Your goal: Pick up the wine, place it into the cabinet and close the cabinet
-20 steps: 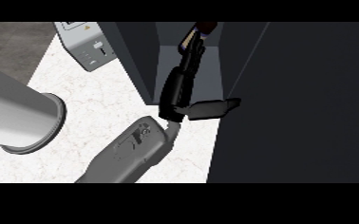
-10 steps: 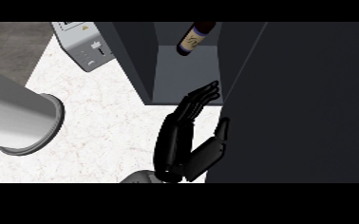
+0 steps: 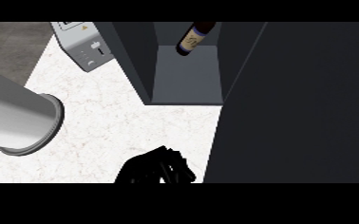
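Wine bottle (image 3: 194,37) leans to the right inside the open cabinet (image 3: 187,78), at the back of its floor. One black hand (image 3: 155,167) shows at the lower edge over the white counter (image 3: 119,109), fingers curled, holding nothing; which hand cannot be told.

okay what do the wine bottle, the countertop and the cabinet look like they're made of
Wine bottle: probably dark glass, with a pale paper-like label. Countertop: looks like white stone, marble perhaps, given its faint veining. Cabinet: flat matte dark grey panels, likely painted wood or laminate; can't tell which.
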{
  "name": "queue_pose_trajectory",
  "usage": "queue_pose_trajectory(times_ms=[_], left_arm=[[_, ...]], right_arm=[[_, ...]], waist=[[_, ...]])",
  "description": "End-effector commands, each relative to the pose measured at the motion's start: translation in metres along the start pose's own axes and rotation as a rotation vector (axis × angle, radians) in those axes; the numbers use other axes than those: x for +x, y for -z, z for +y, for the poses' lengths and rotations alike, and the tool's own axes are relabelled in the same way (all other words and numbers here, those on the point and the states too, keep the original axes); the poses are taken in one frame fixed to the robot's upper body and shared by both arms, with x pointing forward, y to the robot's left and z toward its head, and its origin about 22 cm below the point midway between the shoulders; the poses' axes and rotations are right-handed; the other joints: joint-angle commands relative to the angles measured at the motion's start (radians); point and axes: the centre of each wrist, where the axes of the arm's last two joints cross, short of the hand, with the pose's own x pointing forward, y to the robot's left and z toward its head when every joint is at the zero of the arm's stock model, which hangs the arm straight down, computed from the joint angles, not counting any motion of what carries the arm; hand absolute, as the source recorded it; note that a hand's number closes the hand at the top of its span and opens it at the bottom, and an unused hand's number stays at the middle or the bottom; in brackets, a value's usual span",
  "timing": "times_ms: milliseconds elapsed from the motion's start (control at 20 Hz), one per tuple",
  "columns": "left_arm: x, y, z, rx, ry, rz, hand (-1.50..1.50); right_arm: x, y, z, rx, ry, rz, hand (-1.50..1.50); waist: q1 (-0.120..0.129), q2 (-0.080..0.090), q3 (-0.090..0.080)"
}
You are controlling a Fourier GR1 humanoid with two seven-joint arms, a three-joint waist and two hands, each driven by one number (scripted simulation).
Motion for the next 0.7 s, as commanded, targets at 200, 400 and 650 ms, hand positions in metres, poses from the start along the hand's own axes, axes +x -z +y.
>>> queue_pose_trajectory(times_ms=[200,400,650], left_arm=[[0.034,-0.038,0.038,-0.06,-0.008,0.031,1.5],[0.048,-0.045,0.068,-0.065,-0.003,0.022,1.5],[0.078,-0.053,0.095,-0.054,-0.013,-0.034,1.5]], right_arm=[[0.005,-0.021,0.021,0.277,-0.014,-0.048,1.5],[0.002,-0.004,0.046,0.415,0.121,0.039,1.5],[-0.001,-0.007,0.069,0.483,0.141,0.052,1.5]], waist=[[0.006,0.0,-0.001],[0.027,-0.002,-0.004],[0.019,-0.002,-0.002]])
